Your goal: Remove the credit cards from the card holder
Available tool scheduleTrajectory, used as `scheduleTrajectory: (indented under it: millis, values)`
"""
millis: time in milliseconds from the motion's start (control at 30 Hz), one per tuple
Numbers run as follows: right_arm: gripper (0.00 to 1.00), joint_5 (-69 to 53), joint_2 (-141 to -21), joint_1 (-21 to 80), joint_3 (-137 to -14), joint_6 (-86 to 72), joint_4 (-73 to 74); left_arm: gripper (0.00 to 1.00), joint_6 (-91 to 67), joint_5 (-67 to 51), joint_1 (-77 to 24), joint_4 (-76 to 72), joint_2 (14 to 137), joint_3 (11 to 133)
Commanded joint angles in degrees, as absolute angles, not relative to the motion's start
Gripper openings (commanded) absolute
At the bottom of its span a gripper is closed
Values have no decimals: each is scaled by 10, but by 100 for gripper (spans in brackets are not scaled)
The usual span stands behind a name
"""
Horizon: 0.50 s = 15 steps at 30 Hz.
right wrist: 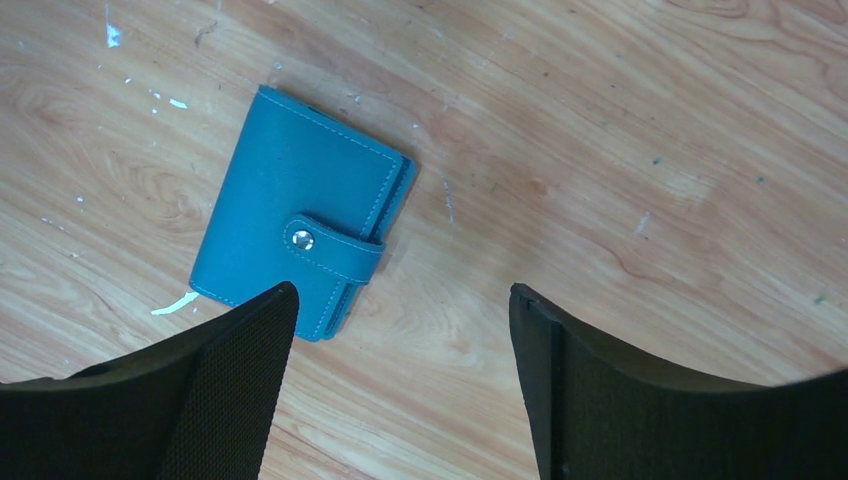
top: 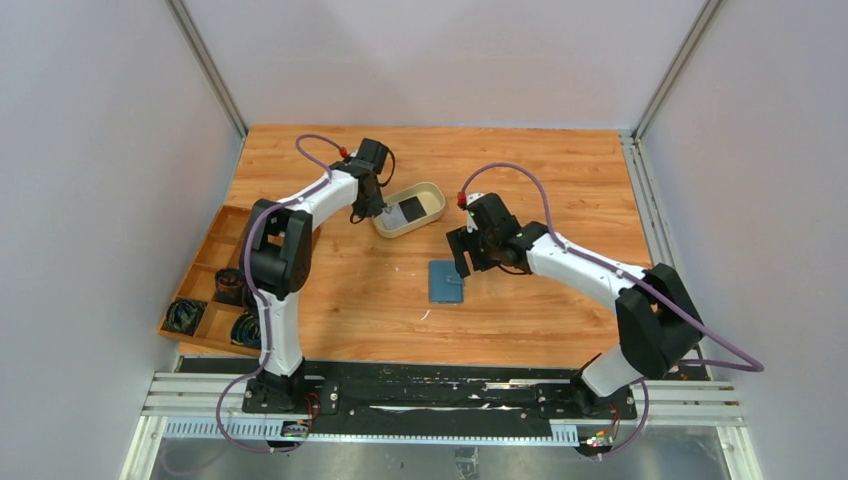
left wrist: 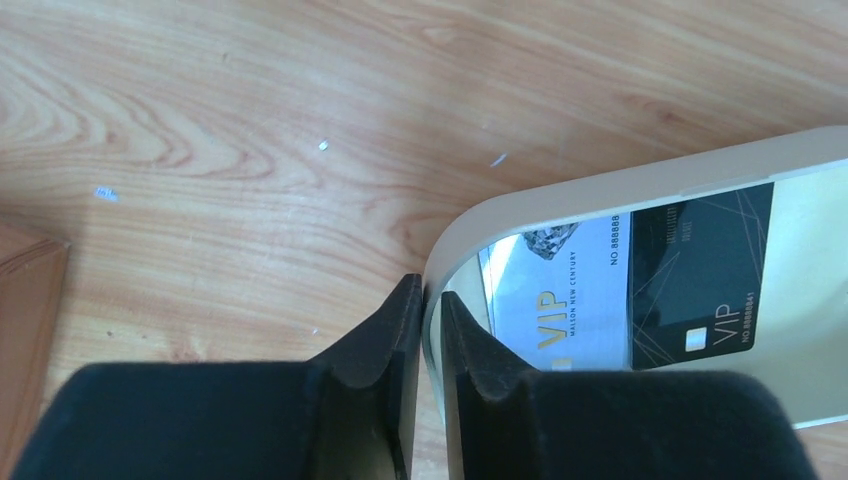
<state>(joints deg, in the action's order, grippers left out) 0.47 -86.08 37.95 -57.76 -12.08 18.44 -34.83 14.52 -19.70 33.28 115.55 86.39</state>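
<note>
1. The left gripper [left wrist: 428,292] is sitting at the near-left end of the beige oval tray [left wrist: 620,185], up in the middle of the wooden table [top: 560,180]. One finger is hanging outside the tray wall and the other is inside it, so the rim is running right between them.
2. The jaws are standing very close together around that rim. Honestly I can't tell whether they're squeezing it or just resting loose on either side.
3. The credit cards [top: 411,208] are lying flat in the tray, face up. There's a white VIP card [left wrist: 560,290] on the gripper's side and a black VIP card [left wrist: 700,270] right next to it, with their edges meeting.
4. The card holder [right wrist: 290,200] is lying on the bare table, near the tray but apart from it and a bit closer to the arm bases. It's the teal folding kind, and it's sitting closed with the snap tab [right wrist: 335,247] wrapping over its edge.
5. The right gripper [right wrist: 400,300] is hovering above the card holder with its fingers spread wide and nothing between them. From the wrist view, one finger is covering the holder's near corner and the other is hanging over plain wood.
6. From the top camera, the right gripper [top: 462,262] is showing just above the holder [top: 446,281], and the left gripper [top: 383,210] is at the tray's edge.
7. A wooden organizer [top: 232,232] is sitting at the table's left edge, holding some black bits I can't make out.
</note>
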Motion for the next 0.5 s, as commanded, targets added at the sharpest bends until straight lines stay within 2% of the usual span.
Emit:
scheduleTrajectory:
  millis: [0,67,167,200,267,300,467]
  values:
    - [78,9,-877,407,-591,-123,170,20,-342,147,-207,338,1181,903]
    - [73,-10,-886,419,-593,-123,165,27,-346,145,-208,335,1187,913]
    - [67,-13,-903,431,-598,-129,163,49,-349,141,-212,339,1191,925]
    - [66,-12,-911,434,-601,-130,164,60,-350,148,-214,336,1191,923]
    - [65,-8,-919,440,-603,-131,163,95,-347,142,-215,336,1188,924]
    - [65,-6,-924,443,-604,-131,161,99,-346,143,-216,329,1186,920]
    - [64,-10,-946,450,-606,-134,156,100,-327,135,-218,304,1151,900]
